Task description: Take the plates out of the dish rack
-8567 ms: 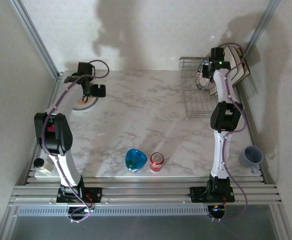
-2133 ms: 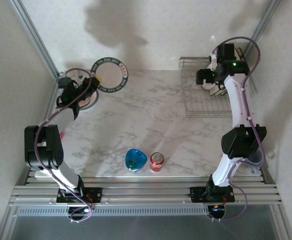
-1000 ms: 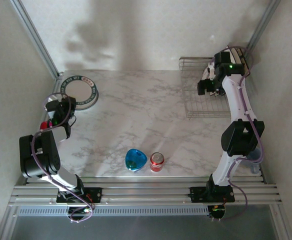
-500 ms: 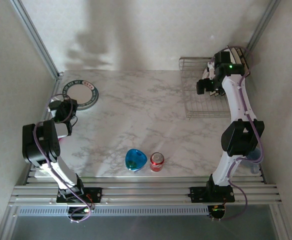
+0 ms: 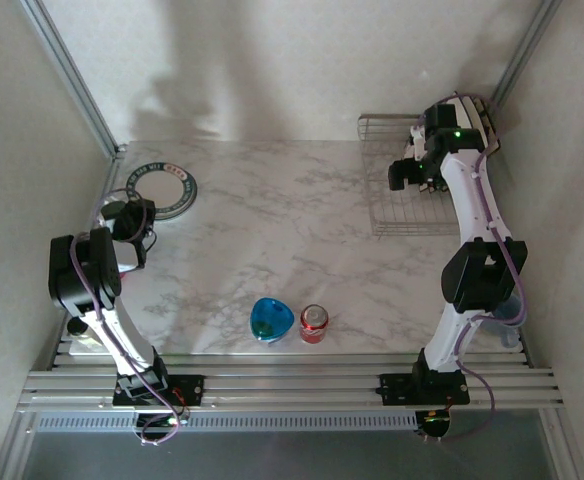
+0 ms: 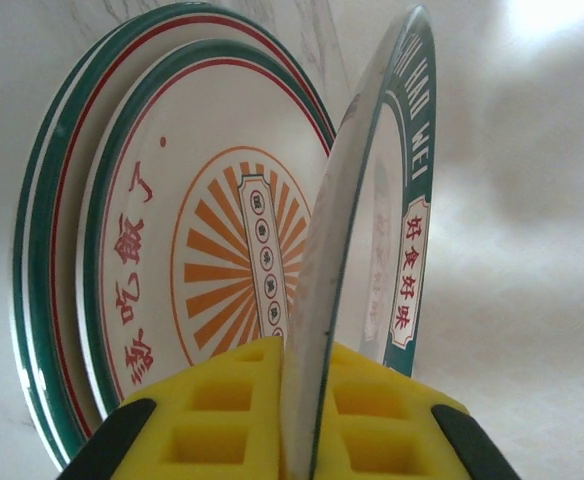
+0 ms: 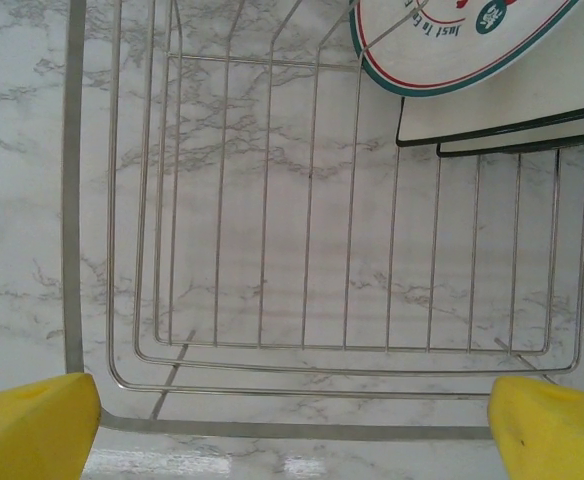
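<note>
Overhead: the rack (image 5: 397, 208) sits far right on the worktop (image 5: 272, 230), and a plate stack (image 5: 162, 190) lies well left of it.

Left wrist: the left claw (image 6: 302, 400) is clenched on a plate (image 6: 372, 230) rim beside the stack.

Right wrist: the right claw (image 7: 292, 435) is spread wide above the rack, which holds a round plate (image 7: 452, 40) and square plates (image 7: 512, 110).

A glossy blue bowl (image 5: 272, 320) sits near the front edge of the white, grey-veined marble surface (image 5: 272, 225), roughly at its middle. Just beside it, on its right, stands a red drink can (image 5: 314, 323), upright, with its silver top showing. A pale grey-blue cup (image 5: 513, 314) stands by the front right corner, partly covered from view. Silver metal rails (image 5: 292, 384) run along the front edge.
</note>
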Motion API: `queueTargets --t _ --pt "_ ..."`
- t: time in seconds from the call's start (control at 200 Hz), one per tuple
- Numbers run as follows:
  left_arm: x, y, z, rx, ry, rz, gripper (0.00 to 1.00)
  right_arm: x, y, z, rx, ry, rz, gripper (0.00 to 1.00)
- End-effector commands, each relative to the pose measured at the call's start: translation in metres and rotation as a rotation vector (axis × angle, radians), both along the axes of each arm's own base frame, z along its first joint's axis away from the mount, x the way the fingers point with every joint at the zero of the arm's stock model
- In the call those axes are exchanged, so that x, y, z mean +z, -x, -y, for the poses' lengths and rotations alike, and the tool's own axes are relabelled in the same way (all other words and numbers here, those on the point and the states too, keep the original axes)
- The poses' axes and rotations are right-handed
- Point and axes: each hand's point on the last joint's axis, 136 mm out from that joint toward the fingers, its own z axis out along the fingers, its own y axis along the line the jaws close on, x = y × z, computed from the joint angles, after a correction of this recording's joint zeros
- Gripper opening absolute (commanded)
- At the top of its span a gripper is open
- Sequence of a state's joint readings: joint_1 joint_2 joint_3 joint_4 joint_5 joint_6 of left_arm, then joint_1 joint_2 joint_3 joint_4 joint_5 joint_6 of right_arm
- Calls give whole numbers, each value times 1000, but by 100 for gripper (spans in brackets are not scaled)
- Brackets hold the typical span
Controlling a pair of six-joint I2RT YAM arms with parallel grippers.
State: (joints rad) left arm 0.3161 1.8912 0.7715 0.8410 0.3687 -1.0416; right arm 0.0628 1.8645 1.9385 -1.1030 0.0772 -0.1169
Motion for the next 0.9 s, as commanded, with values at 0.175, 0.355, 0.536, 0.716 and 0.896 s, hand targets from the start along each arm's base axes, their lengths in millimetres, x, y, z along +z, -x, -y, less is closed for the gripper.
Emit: queueTargets --t 0.175,0.355,0.536,0.716,0.896 --pt "24 -19 -12 23 -7 106 0 9 3 -8 30 -17 24 99" --pt "18 -21 -13 24 1 92 0 11 3 -8 30 -17 29 99" --pt "14 -24 -14 26 1 77 0 11 3 -9 33 -19 28 99" --pt "11 -24 -16 30 -7 54 4 10 3 -10 36 -19 26 99" --pt "7 -23 -16 31 -14 37 5 7 2 -10 37 -14 19 99"
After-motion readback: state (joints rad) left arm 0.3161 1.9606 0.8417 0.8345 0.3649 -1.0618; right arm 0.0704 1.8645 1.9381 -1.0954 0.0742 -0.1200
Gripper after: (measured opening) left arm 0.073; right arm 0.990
